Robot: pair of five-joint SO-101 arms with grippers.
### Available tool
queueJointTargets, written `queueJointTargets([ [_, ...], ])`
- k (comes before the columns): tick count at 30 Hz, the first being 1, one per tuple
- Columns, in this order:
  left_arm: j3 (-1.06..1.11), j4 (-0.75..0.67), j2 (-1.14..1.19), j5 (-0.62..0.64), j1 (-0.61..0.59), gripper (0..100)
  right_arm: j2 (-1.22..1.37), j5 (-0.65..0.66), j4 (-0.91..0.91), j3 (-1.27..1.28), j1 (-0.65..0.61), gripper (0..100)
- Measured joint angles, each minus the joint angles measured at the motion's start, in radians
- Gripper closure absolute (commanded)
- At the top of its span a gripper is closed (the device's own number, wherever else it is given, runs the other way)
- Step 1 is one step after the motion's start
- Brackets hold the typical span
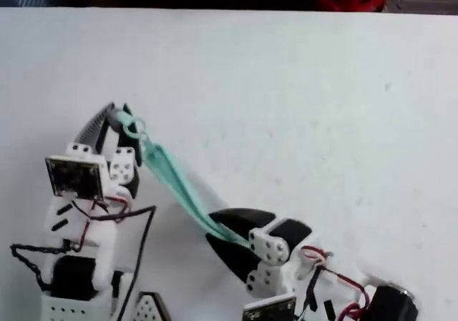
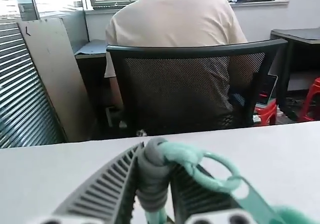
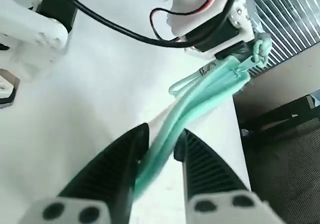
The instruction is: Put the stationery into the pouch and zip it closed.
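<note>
The pouch (image 1: pixel 179 185) is hanging stretched above the counter (image 1: pixel 322 106). The left gripper (image 1: pixel 118 117) is pinching its zipper end and the right gripper (image 1: pixel 215 228) is clamping the other, both sets of fingers narrow. It is looking light and floppy, so end grips are likely working best.

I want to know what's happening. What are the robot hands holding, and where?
Both hold the teal pouch: the left gripper pinches its ring-pull end, the right gripper clamps the opposite end.
</note>
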Motion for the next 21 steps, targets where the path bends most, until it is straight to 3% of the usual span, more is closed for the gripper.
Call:
queueJointTargets([
  [17,0.000,0.006,0.000,0.000,-0.020,98,-0.180,0.055,0.051,0.066,-0.051,97.8],
  [19,0.000,0.006,0.000,0.000,-0.020,95,-0.180,0.055,0.051,0.066,-0.051,97.8],
  [21,0.000,0.006,0.000,-0.003,-0.020,86,-0.180,0.048,0.051,0.066,-0.051,97.8],
])
